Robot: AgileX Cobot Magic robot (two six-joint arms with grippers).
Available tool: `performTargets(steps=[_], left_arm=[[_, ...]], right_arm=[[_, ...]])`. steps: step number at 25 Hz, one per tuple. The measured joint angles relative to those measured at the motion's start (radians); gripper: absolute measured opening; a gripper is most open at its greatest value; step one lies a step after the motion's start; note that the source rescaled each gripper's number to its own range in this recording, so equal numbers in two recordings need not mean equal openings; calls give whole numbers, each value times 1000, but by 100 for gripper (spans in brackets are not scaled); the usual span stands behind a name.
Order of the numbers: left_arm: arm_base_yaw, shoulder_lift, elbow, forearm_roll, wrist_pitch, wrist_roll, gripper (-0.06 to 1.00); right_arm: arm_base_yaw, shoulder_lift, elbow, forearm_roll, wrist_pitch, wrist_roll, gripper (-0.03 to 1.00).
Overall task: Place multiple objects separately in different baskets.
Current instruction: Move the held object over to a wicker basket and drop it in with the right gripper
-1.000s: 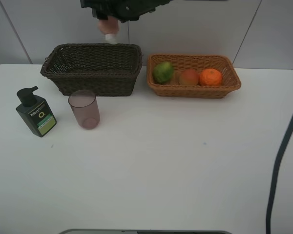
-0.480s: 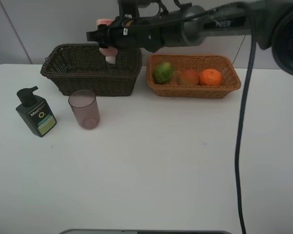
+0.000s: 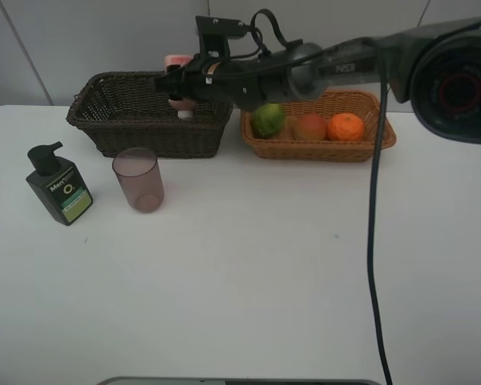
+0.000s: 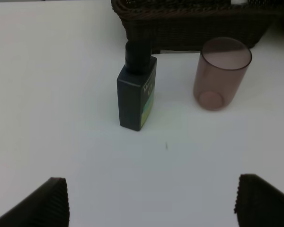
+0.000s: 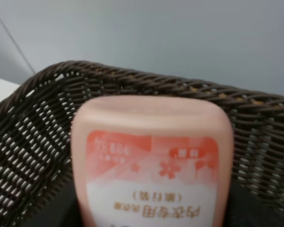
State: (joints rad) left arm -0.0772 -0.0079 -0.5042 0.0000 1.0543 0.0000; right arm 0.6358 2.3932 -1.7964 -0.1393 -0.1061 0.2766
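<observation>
My right gripper reaches across and is shut on the pink squeeze tube, holding it cap down inside the dark brown basket. The tube fills the right wrist view with the dark basket's wall behind it. The light tan basket holds the lime, the peach and the orange. The mauve cup and the dark green pump bottle stand on the table in front of the dark basket. My left gripper is open, with the bottle and the cup ahead of it.
The white table spreads in front of both baskets. A black cable hangs down on the right side. A grey wall stands behind the baskets.
My right arm has come down and lowered the pink tube from above the dark basket's rim into the basket. The other things have not moved.
</observation>
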Motion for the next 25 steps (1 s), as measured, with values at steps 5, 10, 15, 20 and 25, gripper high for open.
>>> performTargets(steps=[5, 10, 15, 20, 25], left_arm=[[0, 0, 0, 0, 0, 0, 91], [0, 0, 0, 0, 0, 0, 91], [0, 0, 0, 0, 0, 0, 91], [0, 0, 0, 0, 0, 0, 91], [0, 0, 0, 0, 0, 0, 91]], right_arm=[[-18, 5, 0, 0, -5, 0, 0], [-19, 30, 0, 0, -3, 0, 0], [-19, 34, 0, 1, -2, 0, 22], [-19, 24, -1, 1, 4, 0, 70], [-19, -57, -1, 1, 147, 0, 76]])
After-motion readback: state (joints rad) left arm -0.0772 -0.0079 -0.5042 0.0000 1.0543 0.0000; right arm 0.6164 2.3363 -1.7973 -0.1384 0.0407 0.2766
